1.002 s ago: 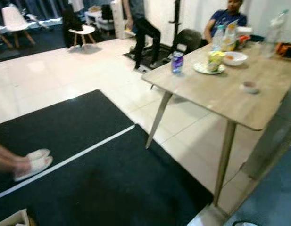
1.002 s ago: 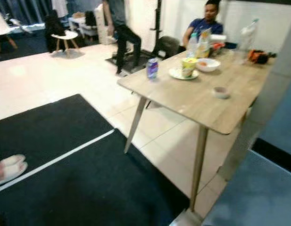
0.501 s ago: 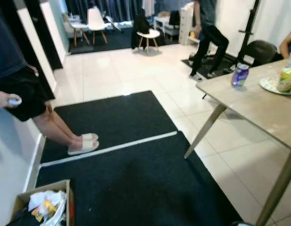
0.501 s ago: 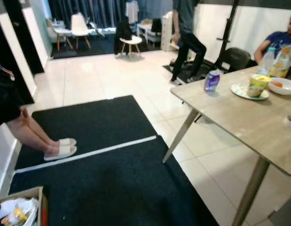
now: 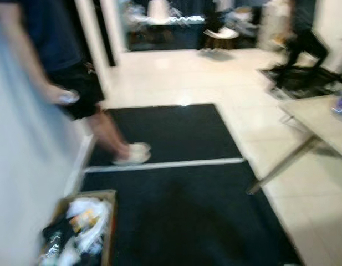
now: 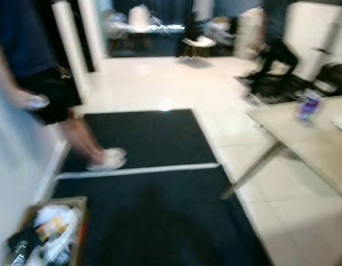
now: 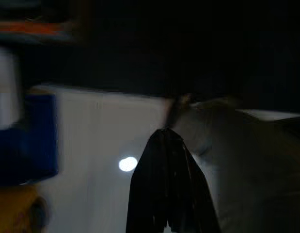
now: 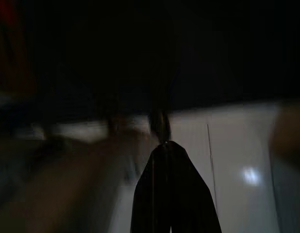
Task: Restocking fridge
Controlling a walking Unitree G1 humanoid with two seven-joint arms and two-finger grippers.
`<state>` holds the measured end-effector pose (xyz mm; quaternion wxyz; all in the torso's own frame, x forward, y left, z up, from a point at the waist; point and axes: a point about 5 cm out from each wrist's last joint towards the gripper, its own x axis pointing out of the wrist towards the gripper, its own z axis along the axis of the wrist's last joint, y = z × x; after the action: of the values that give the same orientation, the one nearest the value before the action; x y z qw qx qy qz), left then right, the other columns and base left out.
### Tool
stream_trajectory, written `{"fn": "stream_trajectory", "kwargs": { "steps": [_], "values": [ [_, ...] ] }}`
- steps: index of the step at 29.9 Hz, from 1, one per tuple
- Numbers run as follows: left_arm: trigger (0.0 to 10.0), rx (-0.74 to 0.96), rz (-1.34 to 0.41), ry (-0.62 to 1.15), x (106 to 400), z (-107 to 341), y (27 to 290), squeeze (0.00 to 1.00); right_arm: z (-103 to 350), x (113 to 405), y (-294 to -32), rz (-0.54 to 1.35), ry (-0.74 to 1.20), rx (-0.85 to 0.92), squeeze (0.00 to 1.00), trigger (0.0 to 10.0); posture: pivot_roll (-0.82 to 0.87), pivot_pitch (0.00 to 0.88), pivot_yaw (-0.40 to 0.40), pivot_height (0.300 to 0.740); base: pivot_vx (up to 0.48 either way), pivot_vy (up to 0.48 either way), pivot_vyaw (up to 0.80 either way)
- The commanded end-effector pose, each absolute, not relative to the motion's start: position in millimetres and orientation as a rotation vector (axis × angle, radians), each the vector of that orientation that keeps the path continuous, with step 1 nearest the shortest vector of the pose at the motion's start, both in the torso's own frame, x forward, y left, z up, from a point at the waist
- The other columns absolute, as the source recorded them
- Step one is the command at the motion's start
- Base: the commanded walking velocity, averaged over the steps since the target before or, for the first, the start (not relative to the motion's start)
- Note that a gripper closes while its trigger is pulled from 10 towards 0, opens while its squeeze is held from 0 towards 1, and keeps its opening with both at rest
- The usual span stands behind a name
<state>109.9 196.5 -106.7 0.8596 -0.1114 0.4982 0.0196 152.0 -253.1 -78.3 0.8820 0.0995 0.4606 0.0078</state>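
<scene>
Black floor mat (image 5: 182, 210) lies ahead of me, the cardboard box of groceries (image 5: 82, 230) low to my left beside a standing person (image 5: 60, 72); both grippers (image 7: 167, 189) (image 8: 171, 189) hang idle, fingers pressed together, left arm nearer.

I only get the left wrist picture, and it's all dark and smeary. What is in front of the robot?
Observer: A black mat with a white stripe across it, on pale tiles.
Operator: Anybody near?
Observer: A person stands at the mat's left edge, in pale slippers.
Operator: Anything to pick up?
Observer: A cardboard box of packets sits on the floor at the robot's left; the blur hides what they are.
</scene>
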Motion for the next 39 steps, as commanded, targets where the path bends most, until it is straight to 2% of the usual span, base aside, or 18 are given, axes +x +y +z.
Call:
{"fn": "stream_trajectory", "kwargs": {
  "steps": [1,11,35,39],
  "values": [
    [10.0,-0.239,0.027,1.082,102.8,-109.6,192.3,0.00,-83.2,140.8,-252.0,0.000,0.990,0.222,0.00,10.0,-0.08,0.049,-0.004,0.740,0.000,0.000,0.00],
    [10.0,-0.227,0.007,1.071,106.4,-108.4,192.3,0.00,-84.4,139.8,-249.5,0.008,0.997,0.218,0.00,10.0,-0.08,0.050,-0.004,0.740,0.074,0.000,0.00],
    [10.0,-0.242,-0.013,1.081,103.2,-109.4,189.7,0.00,-87.8,133.8,-246.1,0.008,1.023,0.221,0.00,10.0,-0.09,0.049,-0.003,0.740,0.343,0.000,0.00],
    [10.0,-0.242,-0.014,1.084,102.2,-109.6,189.7,0.00,-88.2,133.3,-245.9,0.009,1.031,0.230,0.00,10.0,-0.09,0.049,-0.003,0.740,0.362,0.000,-0.76]
  ]
}}
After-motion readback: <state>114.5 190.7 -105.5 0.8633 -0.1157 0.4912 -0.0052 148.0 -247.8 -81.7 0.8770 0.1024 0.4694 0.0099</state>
